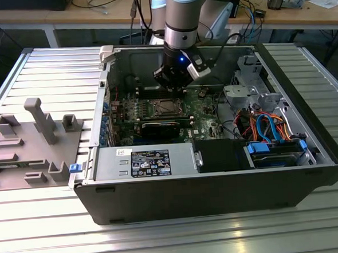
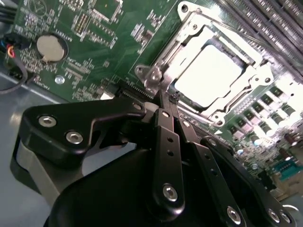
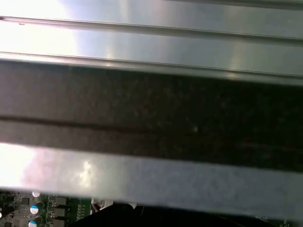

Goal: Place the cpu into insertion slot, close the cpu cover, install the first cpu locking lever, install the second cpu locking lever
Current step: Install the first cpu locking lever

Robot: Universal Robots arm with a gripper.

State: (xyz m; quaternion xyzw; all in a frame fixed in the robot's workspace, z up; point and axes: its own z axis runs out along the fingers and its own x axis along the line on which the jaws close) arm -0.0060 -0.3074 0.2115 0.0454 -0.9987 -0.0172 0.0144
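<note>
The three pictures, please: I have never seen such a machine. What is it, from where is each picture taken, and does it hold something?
The machine is a robot arm with a gripper at its end. The exterior view comes from a camera off the arm: it shows an open computer case lying on a ribbed metal table, with the arm reaching down inside. A grey holder block lies at the exterior view's left. The two wrist views come from cameras riding on the arm. The second wrist view looks past the black gripper fingers, closed together with nothing visible between them, at the green motherboard. There the cpu sits in its socket, with the cpu cover framing it. The first wrist view mostly sees the case wall.
</note>
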